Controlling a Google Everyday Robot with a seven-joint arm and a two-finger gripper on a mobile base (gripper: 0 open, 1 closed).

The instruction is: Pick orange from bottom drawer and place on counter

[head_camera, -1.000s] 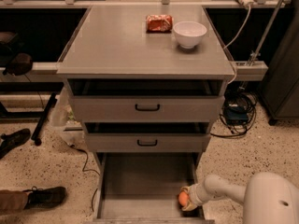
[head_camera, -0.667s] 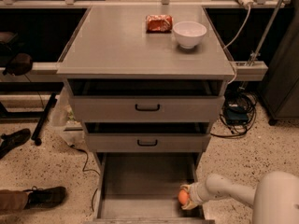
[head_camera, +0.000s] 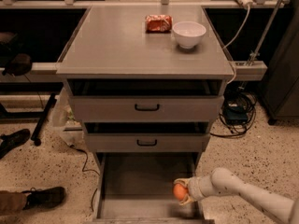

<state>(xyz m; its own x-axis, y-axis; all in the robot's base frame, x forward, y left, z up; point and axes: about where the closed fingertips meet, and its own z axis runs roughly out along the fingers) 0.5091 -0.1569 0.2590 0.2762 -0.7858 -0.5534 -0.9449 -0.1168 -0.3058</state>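
The orange (head_camera: pixel 179 191) is small and round, and it sits between the fingers of my gripper (head_camera: pixel 183 192). The gripper is shut on it and holds it just above the right front part of the bottom drawer (head_camera: pixel 140 181). That drawer is pulled fully out and shows only bare grey floor. My white arm (head_camera: pixel 243 195) reaches in from the lower right. The counter (head_camera: pixel 126 41) is the flat grey cabinet top above.
An orange-red snack packet (head_camera: pixel 158 23) and a white bowl (head_camera: pixel 188 33) stand at the back right of the counter. The two upper drawers (head_camera: pixel 146 108) are slightly open. A person's shoe (head_camera: pixel 44 197) is at the lower left, and cables (head_camera: pixel 236 113) lie to the right of the cabinet.
The gripper with the orange has risen a little off the drawer floor and shifted slightly left. The arm still reaches in from the lower right.
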